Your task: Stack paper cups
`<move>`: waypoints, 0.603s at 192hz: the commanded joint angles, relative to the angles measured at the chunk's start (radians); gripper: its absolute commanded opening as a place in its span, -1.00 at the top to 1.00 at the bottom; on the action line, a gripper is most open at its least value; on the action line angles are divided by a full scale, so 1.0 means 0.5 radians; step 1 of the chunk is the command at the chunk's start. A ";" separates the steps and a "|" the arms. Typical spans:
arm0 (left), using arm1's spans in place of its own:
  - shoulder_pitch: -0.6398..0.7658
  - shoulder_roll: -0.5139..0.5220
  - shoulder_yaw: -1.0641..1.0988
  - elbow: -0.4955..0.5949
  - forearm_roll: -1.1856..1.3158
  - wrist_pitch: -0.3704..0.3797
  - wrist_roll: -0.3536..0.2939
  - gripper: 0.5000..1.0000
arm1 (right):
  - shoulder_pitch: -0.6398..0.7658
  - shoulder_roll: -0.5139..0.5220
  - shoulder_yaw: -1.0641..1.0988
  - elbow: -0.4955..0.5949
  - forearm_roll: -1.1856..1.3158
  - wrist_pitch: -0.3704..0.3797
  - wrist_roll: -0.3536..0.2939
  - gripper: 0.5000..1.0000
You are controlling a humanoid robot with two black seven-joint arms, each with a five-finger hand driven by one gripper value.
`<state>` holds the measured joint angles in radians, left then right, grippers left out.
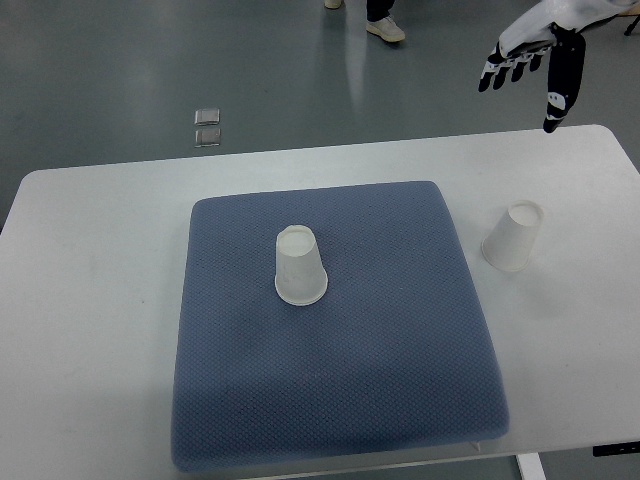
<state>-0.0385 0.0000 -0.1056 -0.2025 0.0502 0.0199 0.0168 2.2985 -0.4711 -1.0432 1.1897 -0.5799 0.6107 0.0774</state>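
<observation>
Nothing is stacked: one cup [301,267] centre on pad [400,400], another [513,236] right; right hand [535,55] fingers spread, empty.

A single top view is given, taken steeply downward from the robot's side. The white rectangular counter [90,300] is framed at moderate distance, with grey floor [150,70] beyond.

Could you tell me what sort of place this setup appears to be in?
Probably a robotics lab or test room: a plain white table on a smooth grey floor, a blue mat staged with paper cups, and a person's shoes standing nearby.
</observation>
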 commanded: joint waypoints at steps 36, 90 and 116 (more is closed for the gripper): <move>0.000 0.000 0.006 -0.003 0.001 0.000 0.000 -1.00 | 0.201 -0.086 0.009 0.001 -0.003 0.000 0.005 -0.73; 0.000 0.000 0.006 -0.003 0.004 0.000 0.000 -1.00 | 0.057 -0.113 0.006 0.001 -0.055 0.000 0.002 -0.73; 0.000 0.000 0.009 -0.003 0.004 0.000 0.000 -1.00 | -0.173 -0.110 -0.003 -0.002 -0.120 0.000 -0.004 -0.73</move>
<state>-0.0384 0.0000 -0.1024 -0.2041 0.0524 0.0199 0.0169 2.2944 -0.5277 -1.0416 1.1909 -0.6158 0.6109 0.0792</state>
